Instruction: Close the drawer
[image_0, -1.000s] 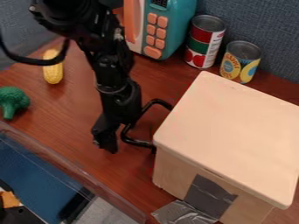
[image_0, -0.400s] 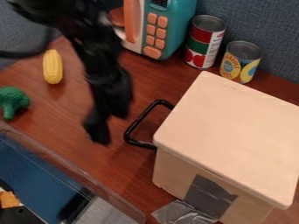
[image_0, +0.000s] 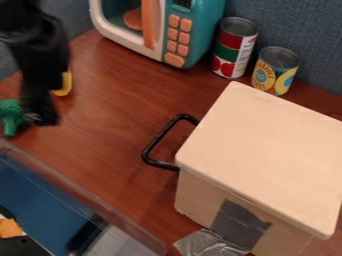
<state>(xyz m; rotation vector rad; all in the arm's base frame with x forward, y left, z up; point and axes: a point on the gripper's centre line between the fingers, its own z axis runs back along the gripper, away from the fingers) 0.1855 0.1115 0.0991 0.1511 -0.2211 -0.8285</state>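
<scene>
the task's thing is the drawer in the pale, boxy wooden cabinet (image_0: 260, 155) at the right of the view. its front is hidden below the cabinet top's left edge, and only its black, squared-off bar handle (image_0: 159, 136) sticks out over the reddish-brown wood-grain table (image_0: 113, 110). the drawer looks pushed in. dark grey tape (image_0: 240, 222) covers part of the cabinet's near side, with crumpled, shiny grey tape (image_0: 208, 242) at its foot.

behind the cabinet stand 2 metal cans: a red, green and white one (image_0: 234, 47) and, just beside it, a shorter yellow and blue one (image_0: 274, 72). left of them is a teal and white toy microwave (image_0: 200, 30) with an orange handle and buttons.

the black gripper (image_0: 43, 119) hangs at the left, well apart from the drawer handle. i cannot tell if its claw is wide or narrow, or if it holds anything. near it are a yellow plastic corn cob (image_0: 65, 84), partly hidden by the arm, and a green toy broccoli (image_0: 12, 115). a clear-rimmed plastic bin (image_0: 80, 195) fills the lower left corner.
</scene>
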